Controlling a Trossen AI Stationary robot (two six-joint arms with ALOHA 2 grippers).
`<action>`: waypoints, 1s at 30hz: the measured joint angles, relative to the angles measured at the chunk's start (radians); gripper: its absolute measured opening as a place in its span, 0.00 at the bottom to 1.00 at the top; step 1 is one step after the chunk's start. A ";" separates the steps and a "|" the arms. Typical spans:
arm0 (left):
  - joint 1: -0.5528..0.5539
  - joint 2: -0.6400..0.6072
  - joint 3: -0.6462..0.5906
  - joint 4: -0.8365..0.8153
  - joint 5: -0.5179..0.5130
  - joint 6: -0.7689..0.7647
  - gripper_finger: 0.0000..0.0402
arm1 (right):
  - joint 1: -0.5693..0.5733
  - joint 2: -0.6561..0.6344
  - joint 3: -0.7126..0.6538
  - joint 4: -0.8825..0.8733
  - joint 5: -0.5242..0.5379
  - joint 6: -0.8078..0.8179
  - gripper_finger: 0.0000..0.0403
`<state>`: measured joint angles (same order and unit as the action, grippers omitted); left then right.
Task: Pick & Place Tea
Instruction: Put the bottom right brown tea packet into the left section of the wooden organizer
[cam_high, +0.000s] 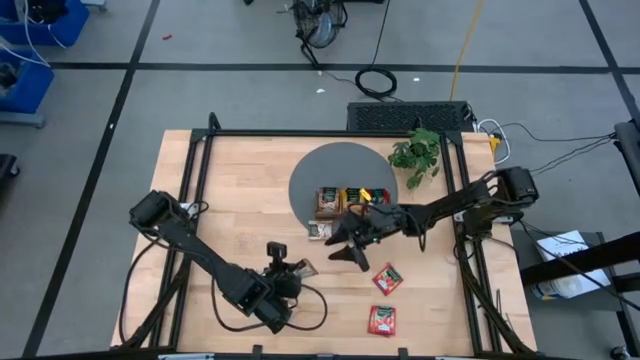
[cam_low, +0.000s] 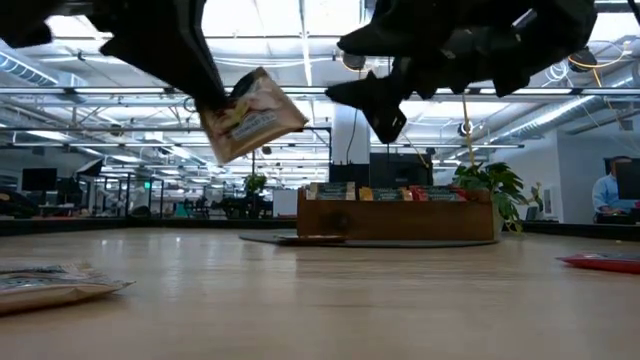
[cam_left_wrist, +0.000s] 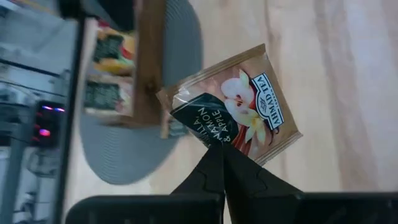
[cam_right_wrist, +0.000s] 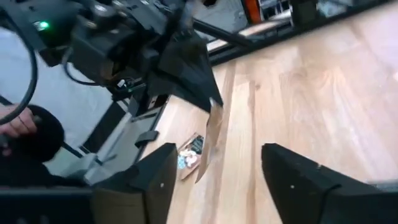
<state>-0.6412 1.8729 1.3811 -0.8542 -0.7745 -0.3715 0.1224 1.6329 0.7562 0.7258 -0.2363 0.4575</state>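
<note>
My left gripper (cam_left_wrist: 222, 163) is shut on a beige tea sachet (cam_left_wrist: 239, 106) with apple print and holds it in the air over the table's near middle (cam_high: 305, 268). My right gripper (cam_high: 345, 248) hovers open just right of it, near the grey mat's near edge, touching nothing. In the right wrist view its fingers (cam_right_wrist: 158, 177) frame the held sachet (cam_right_wrist: 211, 140), seen edge-on. Two red sachets (cam_high: 387, 278) (cam_high: 382, 320) lie flat on the wood. Another sachet (cam_high: 320, 230) lies by the mat's edge. A further one (cam_low: 50, 285) lies near the low camera. My left gripper pinches the beige sachet between its two fingers at the edge by the dark-printed corner (cam_left_wrist: 214, 142). In the low view the fingers come from above, slanting down. The sachet (cam_low: 250, 115) hangs tilted below them, lifted clear of the table.
The brown wooden tray (cam_high: 345, 203) stands on the round grey mat (cam_high: 330, 165) toward the far side, with sachets standing inside it. A green plant (cam_high: 415, 150) sits at the mat's right. Bare wood lies left of the mat and along the near edge.
</note>
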 joint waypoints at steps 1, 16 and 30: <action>0.002 0.000 0.000 0.005 -0.019 0.014 0.01 | -0.003 0.009 0.000 0.002 -0.001 0.026 0.57; 0.075 0.000 0.001 0.128 -0.064 0.227 0.01 | 0.007 0.105 0.036 0.060 -0.004 0.082 0.56; 0.110 0.000 0.001 0.197 -0.063 0.312 0.01 | 0.024 0.106 0.035 0.025 0.080 -0.087 0.36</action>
<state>-0.5312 1.8729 1.3819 -0.6568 -0.8375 -0.0597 0.1467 1.7390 0.7914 0.7509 -0.1562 0.3702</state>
